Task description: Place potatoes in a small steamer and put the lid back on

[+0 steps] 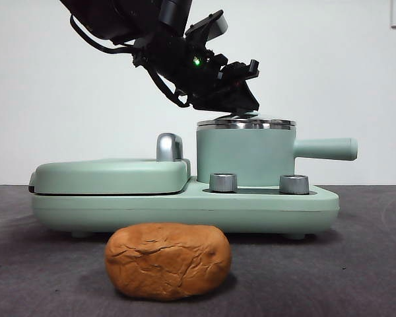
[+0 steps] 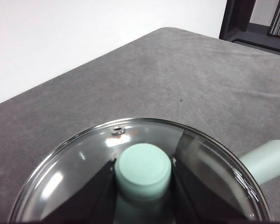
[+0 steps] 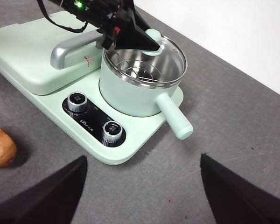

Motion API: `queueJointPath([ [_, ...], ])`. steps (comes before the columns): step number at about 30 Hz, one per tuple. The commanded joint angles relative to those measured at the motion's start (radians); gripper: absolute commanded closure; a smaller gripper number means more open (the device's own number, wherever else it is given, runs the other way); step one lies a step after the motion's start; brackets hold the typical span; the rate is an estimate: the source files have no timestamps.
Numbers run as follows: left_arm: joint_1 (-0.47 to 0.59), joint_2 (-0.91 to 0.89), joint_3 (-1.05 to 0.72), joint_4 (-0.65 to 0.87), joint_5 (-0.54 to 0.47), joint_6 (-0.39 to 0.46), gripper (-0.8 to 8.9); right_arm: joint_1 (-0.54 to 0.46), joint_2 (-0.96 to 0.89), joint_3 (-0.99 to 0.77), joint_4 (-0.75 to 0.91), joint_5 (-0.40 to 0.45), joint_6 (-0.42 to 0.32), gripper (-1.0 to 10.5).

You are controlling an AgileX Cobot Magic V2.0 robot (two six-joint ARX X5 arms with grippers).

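The bread loaf [image 1: 168, 261] lies on the grey table in front of the appliance; one end of it shows in the right wrist view [image 3: 0, 144]. The mint-green steamer pot [image 1: 244, 155] stands on the base, its handle [image 1: 327, 148] pointing right. The glass lid [image 2: 84, 158] sits on the pot's rim. My left gripper [image 1: 241, 105] is above the pot, its jaws shut on the lid's mint-green knob [image 2: 143, 170]. My right gripper [image 3: 143, 157] is open and empty, high above the table near the pot's handle [image 3: 175, 119].
The flat mint-green griddle [image 1: 109, 175] with its chrome handle [image 1: 169, 146] takes up the left of the base [image 1: 185, 208]. Two steel dials [image 1: 223, 182] sit at the base's front. A dark frame [image 2: 252, 21] stands beyond the table's far edge.
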Motion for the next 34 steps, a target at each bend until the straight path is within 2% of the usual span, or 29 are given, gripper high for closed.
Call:
queueJointPath([
  [1,-0.002,-0.046,0.031,0.027,-0.037,0.041,7.98,0.004,0.004,0.015,0.003,0.003,0.019,5.7],
  [8,0.000,-0.140,0.031,-0.042,-0.043,0.040,7.98,0.004,0.004,0.015,0.002,0.003,0.019,5.7],
  [18,0.000,-0.362,0.031,-0.531,-0.043,0.018,7.98,0.004,0.004,0.015,0.002,-0.007,0.018,5.7],
  [24,0.000,-0.492,0.028,-0.700,-0.053,0.005,7.97,0.004,0.004,0.015,0.003,-0.057,0.009,5.7],
  [29,0.000,-0.609,-0.055,-0.755,-0.112,0.002,7.97,0.005,0.015,0.015,0.004,-0.116,-0.004,5.7],
  [34,0.011,-0.779,-0.245,-0.750,-0.177,-0.037,7.97,0.027,0.063,0.015,0.017,-0.149,-0.029,5.7],
])
